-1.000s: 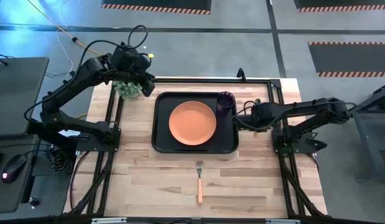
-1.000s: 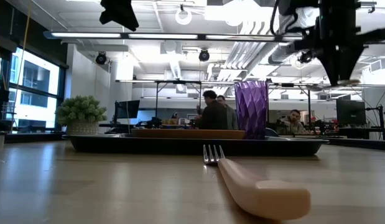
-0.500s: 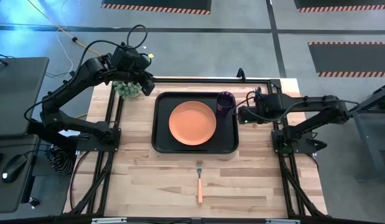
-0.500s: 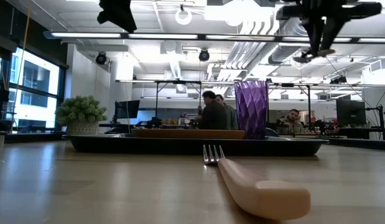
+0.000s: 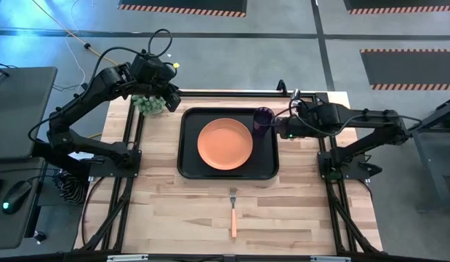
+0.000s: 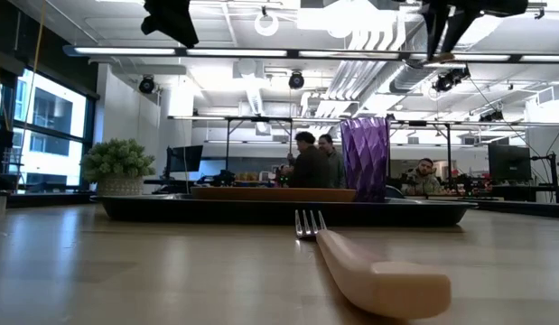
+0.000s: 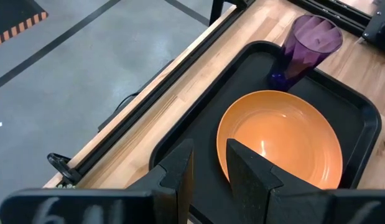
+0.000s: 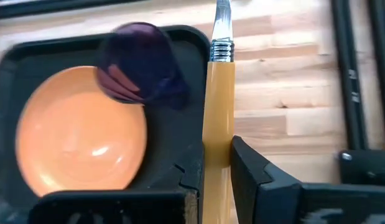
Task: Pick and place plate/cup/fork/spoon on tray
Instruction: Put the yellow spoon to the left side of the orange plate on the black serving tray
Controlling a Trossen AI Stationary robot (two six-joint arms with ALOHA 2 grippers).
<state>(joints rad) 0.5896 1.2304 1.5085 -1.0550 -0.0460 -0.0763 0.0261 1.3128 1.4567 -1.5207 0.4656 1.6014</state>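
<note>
The black tray (image 5: 188,156) lies mid-table with the orange plate (image 5: 225,143) on it and the purple cup (image 5: 264,118) standing upright in its far right corner. The fork (image 5: 233,212) lies flat on the table near the tray's front, tines toward the tray; it also shows in the low view (image 6: 369,275). My right gripper (image 5: 282,126) hovers just right of the cup, shut on the spoon (image 8: 218,93); the spoon's bowl shows in the high view. My left gripper (image 5: 163,92) waits high at the tray's far left, open with a narrow gap (image 7: 209,165), empty. My right gripper pinches the spoon's yellow-orange handle (image 8: 217,121) between its two fingers, at about mid-length. The handle runs forward along the fingers, with the metal neck (image 8: 222,28) sticking out past the fingertips. The spoon is lifted clear, above the tray's right rim.
A small potted plant (image 5: 149,104) stands at the table's far left corner, under my left arm. Black frame rails (image 5: 334,145) run along the table's left and right sides. Bare wood lies on either side of the fork. People sit in the room beyond (image 6: 308,162).
My right gripper has risen with the spoon and gone a little toward the table's far edge, ending beside the cup; in the low view it has climbed to the picture's top. The plate, cup and fork have stayed put.
</note>
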